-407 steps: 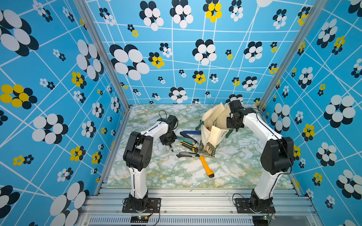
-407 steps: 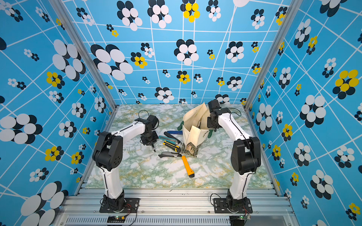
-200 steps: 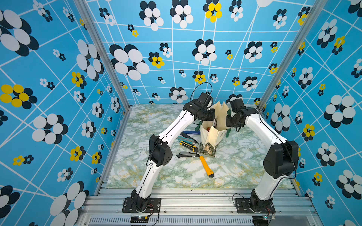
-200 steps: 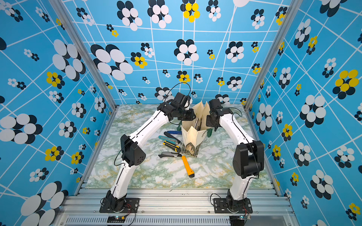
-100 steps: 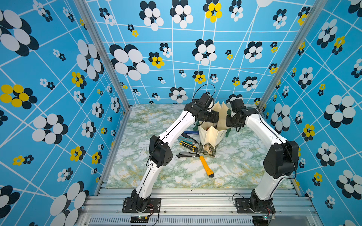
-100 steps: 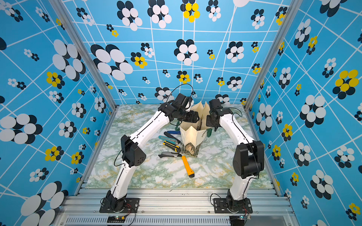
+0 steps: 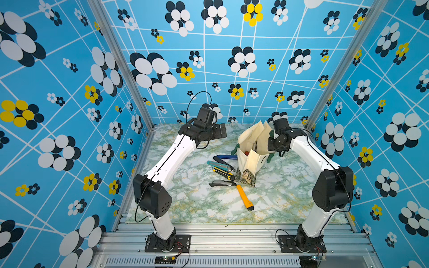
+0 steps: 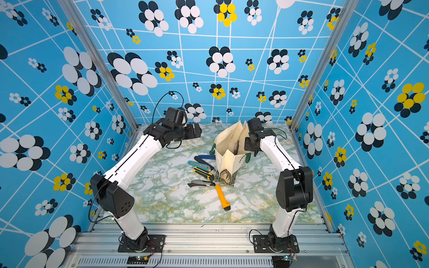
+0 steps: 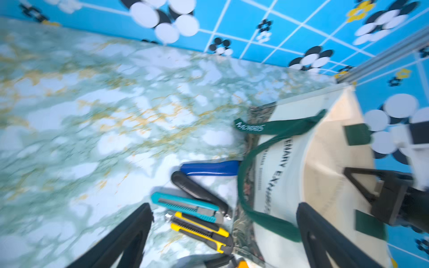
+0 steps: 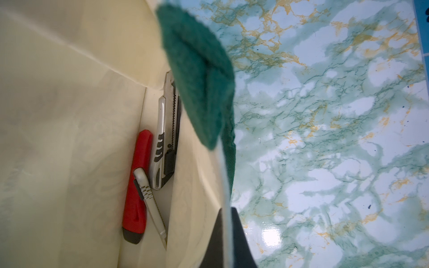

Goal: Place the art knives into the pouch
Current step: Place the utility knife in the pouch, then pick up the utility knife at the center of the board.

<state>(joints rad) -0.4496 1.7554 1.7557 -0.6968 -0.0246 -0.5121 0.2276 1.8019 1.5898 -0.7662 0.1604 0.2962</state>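
Observation:
The cream pouch (image 7: 251, 160) (image 8: 228, 160) stands open right of the table's middle, its dark green handle (image 9: 267, 130) hanging down its printed side. My right gripper (image 10: 228, 210) (image 7: 270, 143) is shut on the pouch's rim and holds the mouth apart. Inside the pouch, a slim silver art knife (image 10: 149, 201) rests against a red knife (image 10: 137, 183), beside a grey cutter (image 10: 166, 130). My left gripper (image 7: 220, 132) (image 9: 224, 208) hangs open and empty, above the table to the left of the pouch.
Several knives lie just left of the pouch: blue (image 7: 228, 157), black (image 7: 222, 161), teal (image 9: 185, 206), yellow-black (image 9: 202, 229) and grey-black (image 7: 220, 184). An orange one (image 7: 243, 197) lies nearer the front. Blue patterned walls enclose the marble table (image 7: 185, 204).
My left gripper was over the pouch's mouth, opened there, and has since drawn back to the left with nothing in it. The right gripper has kept its hold on the rim.

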